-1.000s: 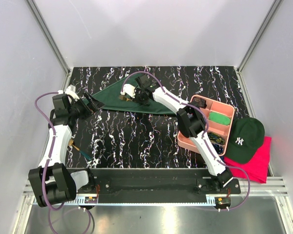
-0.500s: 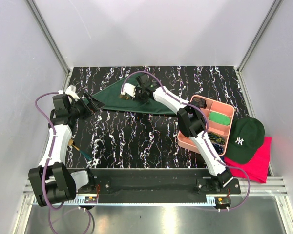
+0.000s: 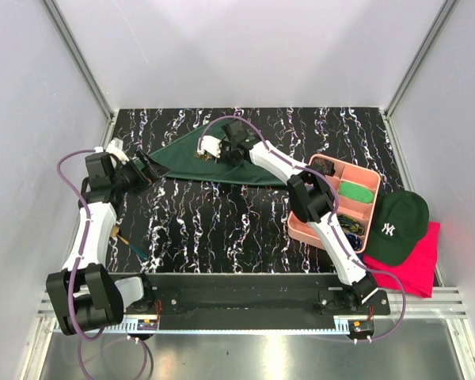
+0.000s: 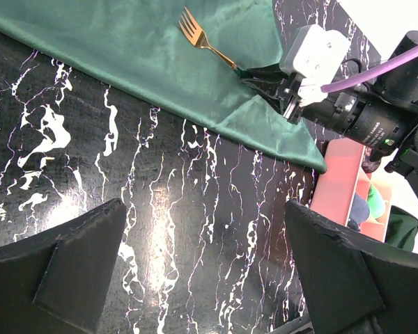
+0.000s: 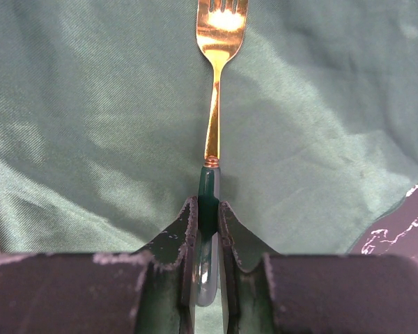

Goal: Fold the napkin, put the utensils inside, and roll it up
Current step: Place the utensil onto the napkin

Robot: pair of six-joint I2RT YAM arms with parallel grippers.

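The black tabletop [image 3: 222, 229], veined in white like marble, sits between plain white walls. At its far middle lies the dark forest-green cloth napkin [image 3: 182, 154], folded into a long triangle.

My right gripper [image 5: 207, 216] is over the napkin with its fingers pressed together on the dark green handle of a slender gold fork [image 5: 214, 104]. The fork points straight ahead of the fingers. Its tines reach out over the green fabric, low above it; I cannot tell whether they touch.

My left gripper [image 4: 205, 243] is spread wide and holds nothing. It hangs over bare tabletop just beside the napkin's left corner, facing the fork [image 4: 202, 38] across the cloth.

A second thin, dark-handled utensil [image 3: 133, 244] lies on the tabletop beside my left arm, well apart from the napkin.

At the right stand a pink plastic compartment tray [image 3: 374, 202], a dark green baseball cap [image 3: 400, 226] and a bright pink-red cloth [image 3: 419, 265].
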